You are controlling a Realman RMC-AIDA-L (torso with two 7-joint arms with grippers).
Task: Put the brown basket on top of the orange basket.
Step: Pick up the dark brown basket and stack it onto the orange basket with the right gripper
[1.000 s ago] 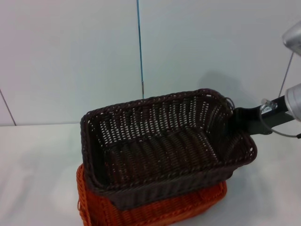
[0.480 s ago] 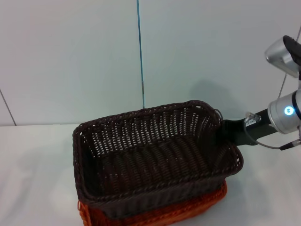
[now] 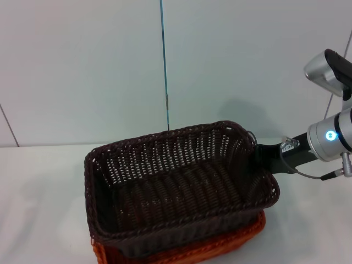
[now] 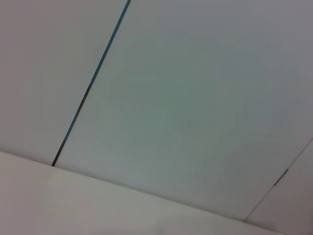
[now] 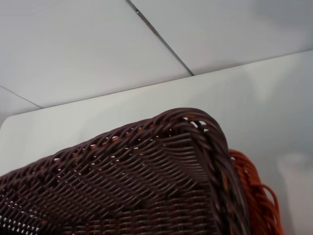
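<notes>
Lowered since a second ago, the brown basket (image 3: 179,190) is still tilted, its right end held up above the orange basket (image 3: 231,245) near the table's (image 3: 38,181) front edge. Its long axis runs left to right, slightly angled, open side up. The right gripper (image 3: 263,158) is at the basket's right end rim; its fingers clamp the rim. The brown basket is dark chocolate wicker with open-weave sides and a braided rim. Only an orange strip shows beneath it.
</notes>
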